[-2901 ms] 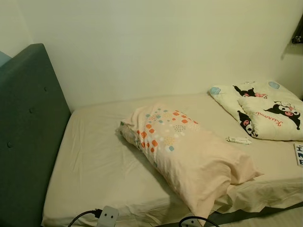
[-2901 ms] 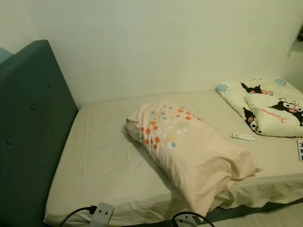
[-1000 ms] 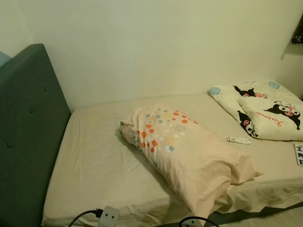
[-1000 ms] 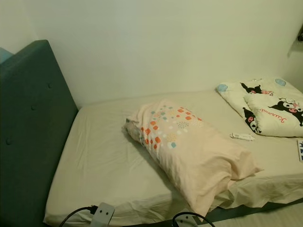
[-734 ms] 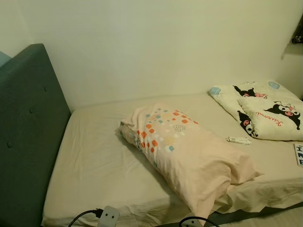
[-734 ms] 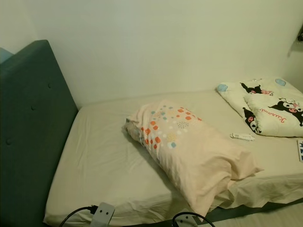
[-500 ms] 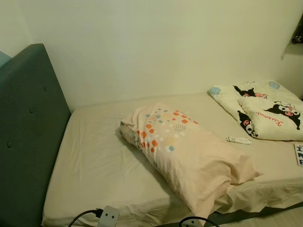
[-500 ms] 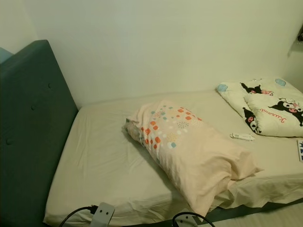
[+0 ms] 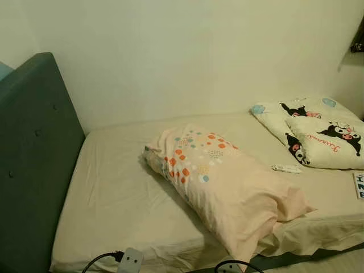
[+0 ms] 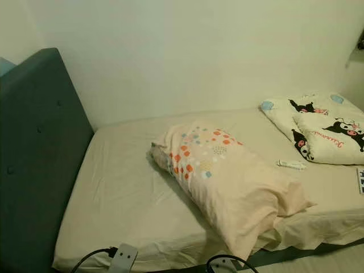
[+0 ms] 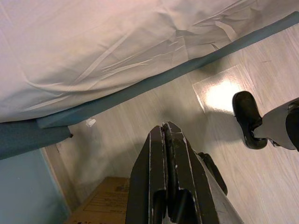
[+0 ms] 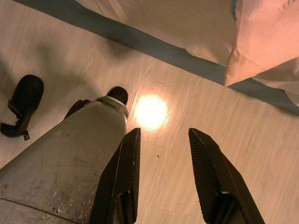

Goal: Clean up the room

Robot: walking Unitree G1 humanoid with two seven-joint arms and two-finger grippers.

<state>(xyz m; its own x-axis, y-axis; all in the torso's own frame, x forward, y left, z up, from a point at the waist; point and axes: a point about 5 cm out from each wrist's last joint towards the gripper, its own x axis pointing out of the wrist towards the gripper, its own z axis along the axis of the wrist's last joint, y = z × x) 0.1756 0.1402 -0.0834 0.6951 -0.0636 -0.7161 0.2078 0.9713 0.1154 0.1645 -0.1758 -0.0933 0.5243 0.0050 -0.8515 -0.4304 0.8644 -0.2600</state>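
A peach pillow point(image 9: 227, 182) with orange and blue dots lies slantwise on the bed point(image 9: 114, 193), its lower corner hanging over the front edge. A folded cartoon-print quilt point(image 9: 318, 133) sits at the far right of the mattress. A small white tube point(image 9: 286, 168) lies beside it. A book's edge point(image 9: 359, 185) shows at the right border. My left gripper point(image 11: 166, 133) hangs shut above the wooden floor beside the bed. My right gripper point(image 12: 163, 149) hangs open over the floor, nothing between its fingers.
A dark green padded headboard point(image 9: 31, 165) rises on the left. A white part of my own arm with a black cable shows in front of the bed. A cardboard box point(image 11: 100, 205) stands on the floor by the bed. The wall runs behind the mattress.
The view has drifted very slightly; nothing on the bed has moved.
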